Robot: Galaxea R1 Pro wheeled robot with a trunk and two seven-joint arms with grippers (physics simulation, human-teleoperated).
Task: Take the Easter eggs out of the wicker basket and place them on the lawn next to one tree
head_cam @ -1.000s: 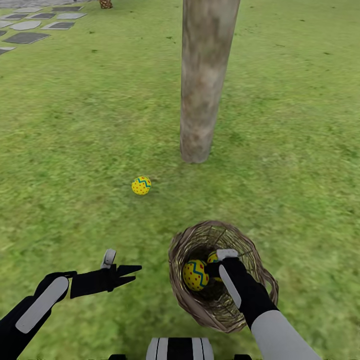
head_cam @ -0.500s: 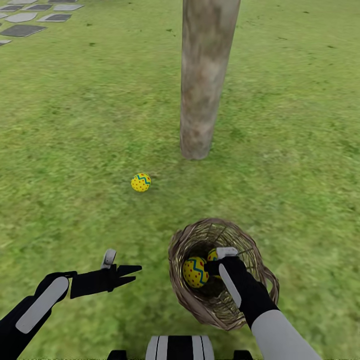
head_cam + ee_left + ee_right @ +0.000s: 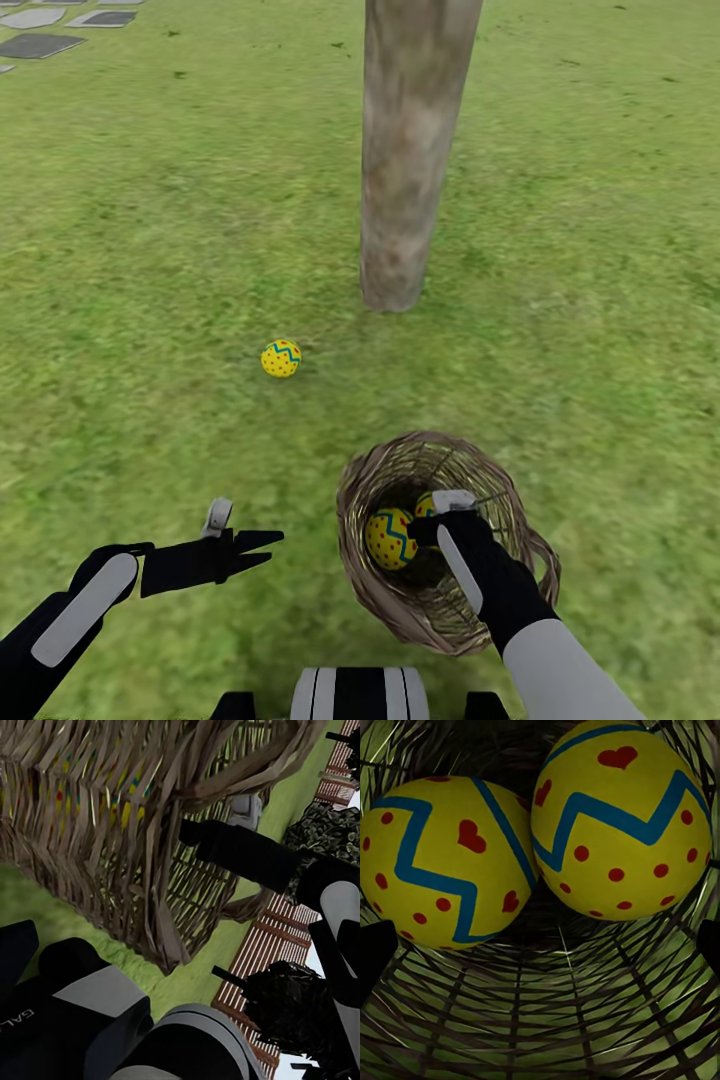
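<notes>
Eggs [image 3: 390, 538] partly hidden by pincer [image 3: 432, 522].

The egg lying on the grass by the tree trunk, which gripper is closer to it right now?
Left. The left gripper hovers over open lawn, nearer the loose egg. The right gripper is down inside the wicker basket beside two other eggs.
</notes>
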